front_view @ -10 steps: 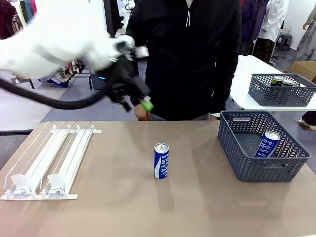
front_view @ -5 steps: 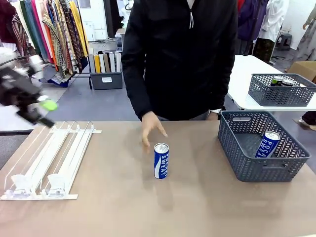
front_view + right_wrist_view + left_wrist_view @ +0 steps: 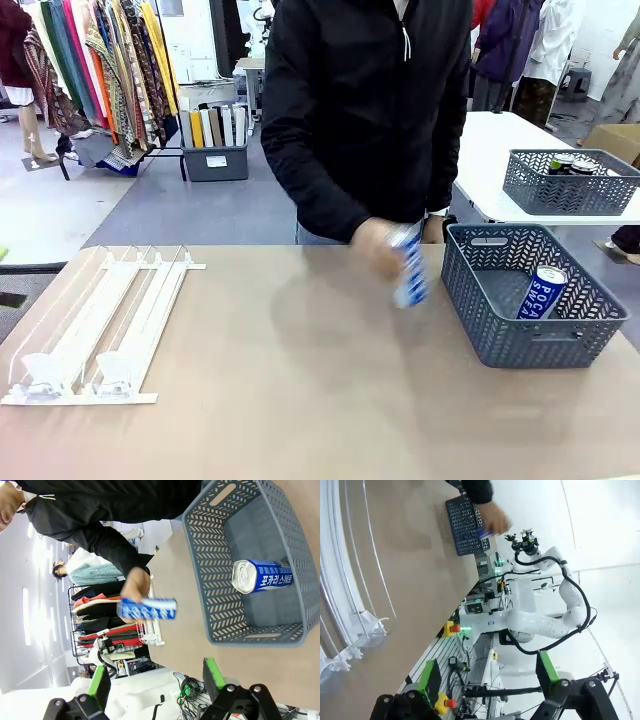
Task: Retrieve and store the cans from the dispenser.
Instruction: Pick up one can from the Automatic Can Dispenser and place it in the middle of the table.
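Both of my grippers are idle: the left gripper has its green-padded fingers spread wide on nothing, pulled back off the near left of the white-and-clear plastic dispenser rack, and the right gripper hangs with its jaws just as wide and empty off to the side of the blue-grey mesh plastic basket. The person's hand holds a blue-and-white Pocari Sweat can in the air, just left of the basket, and a second blue-and-white can already lies on its side inside the basket. The rack's lanes look empty to me (the clear front stops hold nothing). I judge these cans stiff but thin-walled, easy to dent, smooth and probably a bit slippery; weight I cannot tell. I would take one across the middle of its cylinder, pads square on the sides, never on the silver rim.
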You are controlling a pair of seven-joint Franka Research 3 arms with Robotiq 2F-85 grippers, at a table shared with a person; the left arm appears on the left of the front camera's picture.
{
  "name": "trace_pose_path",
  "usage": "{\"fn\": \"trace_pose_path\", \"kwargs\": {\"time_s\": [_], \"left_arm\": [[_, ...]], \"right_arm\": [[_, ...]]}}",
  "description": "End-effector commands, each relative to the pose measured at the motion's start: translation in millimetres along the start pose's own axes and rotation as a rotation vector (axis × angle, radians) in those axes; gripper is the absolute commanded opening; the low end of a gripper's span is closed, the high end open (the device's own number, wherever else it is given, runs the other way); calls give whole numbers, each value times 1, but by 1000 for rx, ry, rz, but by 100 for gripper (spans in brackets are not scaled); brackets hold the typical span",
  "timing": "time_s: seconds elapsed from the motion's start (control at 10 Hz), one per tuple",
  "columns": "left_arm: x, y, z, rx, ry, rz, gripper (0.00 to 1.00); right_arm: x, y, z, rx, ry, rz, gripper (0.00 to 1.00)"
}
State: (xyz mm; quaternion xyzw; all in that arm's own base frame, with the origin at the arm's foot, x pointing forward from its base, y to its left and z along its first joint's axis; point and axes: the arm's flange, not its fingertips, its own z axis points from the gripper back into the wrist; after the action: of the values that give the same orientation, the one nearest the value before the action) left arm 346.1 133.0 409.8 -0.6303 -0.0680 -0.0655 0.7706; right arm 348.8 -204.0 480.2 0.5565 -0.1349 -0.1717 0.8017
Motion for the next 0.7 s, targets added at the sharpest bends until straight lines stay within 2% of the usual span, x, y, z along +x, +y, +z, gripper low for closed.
{"fn": "trace_pose_path", "kwargs": {"time_s": [0.0,0.6], "left_arm": [[7,-22,0,9,17,-54,100],[7,-22,0,9,17,-54,100]], "right_arm": [[0,3,1,4,6,15,100],[0,3,1,4,6,15,100]]}}
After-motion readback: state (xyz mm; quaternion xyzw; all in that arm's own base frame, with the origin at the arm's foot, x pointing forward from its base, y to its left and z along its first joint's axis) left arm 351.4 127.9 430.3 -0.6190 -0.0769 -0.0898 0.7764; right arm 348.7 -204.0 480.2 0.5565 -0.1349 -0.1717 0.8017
